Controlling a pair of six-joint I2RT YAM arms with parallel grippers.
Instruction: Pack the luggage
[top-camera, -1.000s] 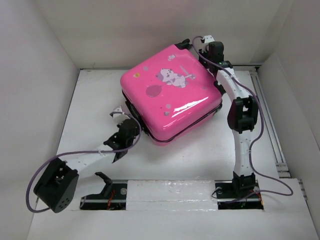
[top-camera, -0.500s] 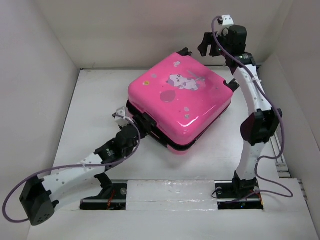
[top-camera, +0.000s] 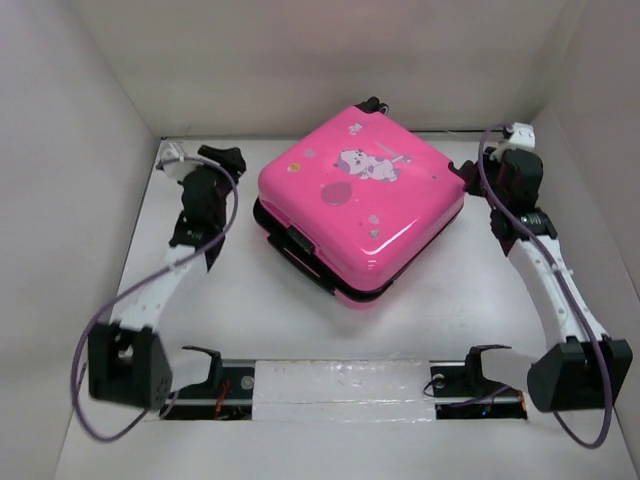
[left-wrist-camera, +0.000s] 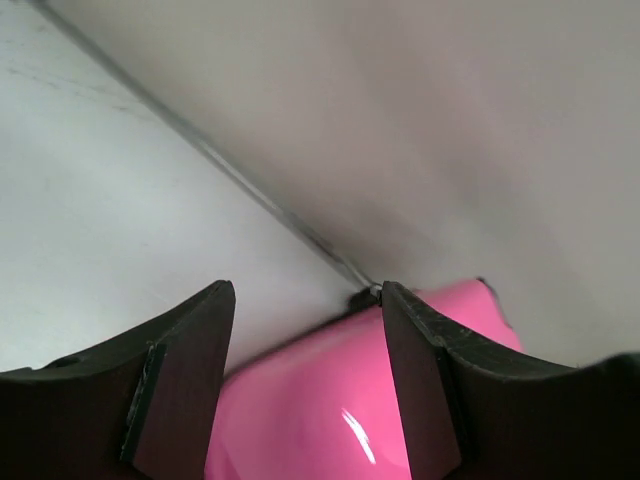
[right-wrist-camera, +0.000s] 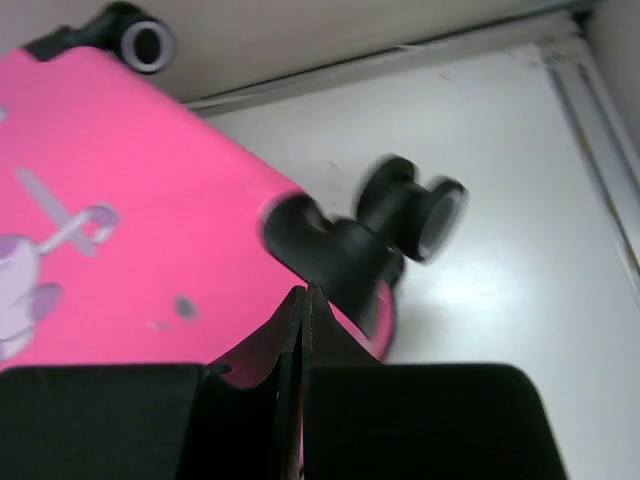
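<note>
The luggage (top-camera: 360, 205) lies flat on the white table (top-camera: 250, 300), with its pink printed shell up and the two halves shut together. It is turned like a diamond, with one corner pointing to the bases of the arms. The black handle (top-camera: 300, 240) is on its near-left side.

The left gripper (left-wrist-camera: 305, 292) is to the left of the luggage, by its left corner, and clearly apart from it. Its two fingers (left-wrist-camera: 180, 385) are spread wide and nothing is between them. In the left wrist view a piece of the pink shell shows through the gap, beyond the fingertips and lower. The fingers do not touch it.

The right gripper (right-wrist-camera: 303, 292) is to the right of the luggage, near its right corner. Its fingers (right-wrist-camera: 290, 340) are pressed together with only a thin line between them, and they pinch nothing. In the right wrist view the pink shell fills the left side beyond the tips. A black-and-white wheel (right-wrist-camera: 410, 215) of the luggage sticks out just past them. I cannot tell if the tips touch the edge of the shell.
</note>
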